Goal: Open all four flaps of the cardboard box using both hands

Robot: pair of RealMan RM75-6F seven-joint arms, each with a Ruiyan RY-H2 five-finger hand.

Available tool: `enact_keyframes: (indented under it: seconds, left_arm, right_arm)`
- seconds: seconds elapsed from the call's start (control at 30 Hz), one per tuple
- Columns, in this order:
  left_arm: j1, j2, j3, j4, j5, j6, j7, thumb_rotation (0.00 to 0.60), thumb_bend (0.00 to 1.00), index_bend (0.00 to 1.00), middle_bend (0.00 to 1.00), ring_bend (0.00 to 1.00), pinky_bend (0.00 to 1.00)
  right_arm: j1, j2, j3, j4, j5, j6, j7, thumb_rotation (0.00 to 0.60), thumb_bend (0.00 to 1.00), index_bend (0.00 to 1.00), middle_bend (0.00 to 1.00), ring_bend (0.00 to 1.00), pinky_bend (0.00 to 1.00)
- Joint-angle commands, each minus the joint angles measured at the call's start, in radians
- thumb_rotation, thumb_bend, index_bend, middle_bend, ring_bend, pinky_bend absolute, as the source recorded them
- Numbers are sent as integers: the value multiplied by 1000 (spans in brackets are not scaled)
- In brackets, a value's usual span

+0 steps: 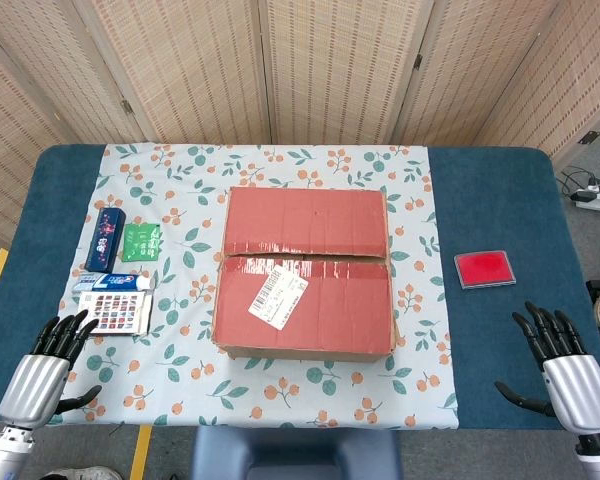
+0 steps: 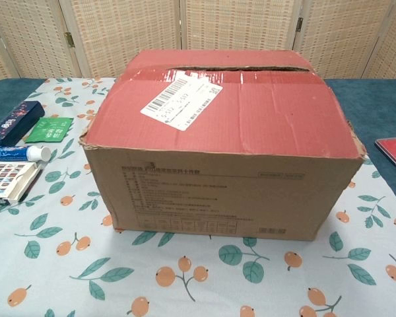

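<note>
Left hand (image 1: 52, 355) rests at the lower left of the head view, fingers spread and holding nothing, well apart from the cardboard box (image 1: 306, 270), which sits mid-frame on the desk (image 1: 500, 210) with both top flaps flat and meeting at a cross seam (image 1: 305, 257); right hand (image 1: 560, 360), lower right, is likewise wide and empty. Judged step: not yet begun, no flap lifted. Next move likely calls for both hands to come inward to the seam, which gapes slightly in the chest view, and get fingertips under opposite flap edges.
</note>
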Motion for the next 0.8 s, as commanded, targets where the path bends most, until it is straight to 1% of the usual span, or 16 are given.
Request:
enact_keyframes:
  seconds: [0.03,0.3,0.33,0.43,0.6,0.7,0.8]
  left_arm:
    - [1,-1,0,0,1,1,1,600,227,0,0,0,0]
    - [-5,-3,-1,-3,9,-3,9,600,227,0,0,0,0]
    - [-6,-2,-2,-2,6,-6,5,600,227,0,0,0,0]
    - [-10,1,-9,1,-14,-18,-11,600,227,0,0,0,0]
    - [-16,5,-18,3,-39,-33,-22,600,227,0,0,0,0]
    - [-18,9,-19,4,-42,-35,-31,600,259,0,0,0,0]
    - [-16,13,-24,8,-47,-27,-46,600,287,0,0,0,0]
  right_arm:
    - [4,0,-1,1,3,-8,1,417,242,0,0,0,31]
    - [-3,7,2,0,5,11,20,417,242,0,0,0,31]
    - [-1,5,8,1,14,8,19,415,243,0,0,0,31]
    - [22,-4,46,7,58,-17,-27,415,242,0,0,0,31]
    - [122,26,113,-26,107,-133,0,415,243,0,0,0,31]
    - [199,49,153,-47,151,-239,36,414,243,0,0,0,31]
    - [272,63,185,-65,175,-333,99,415,243,0,0,0,31]
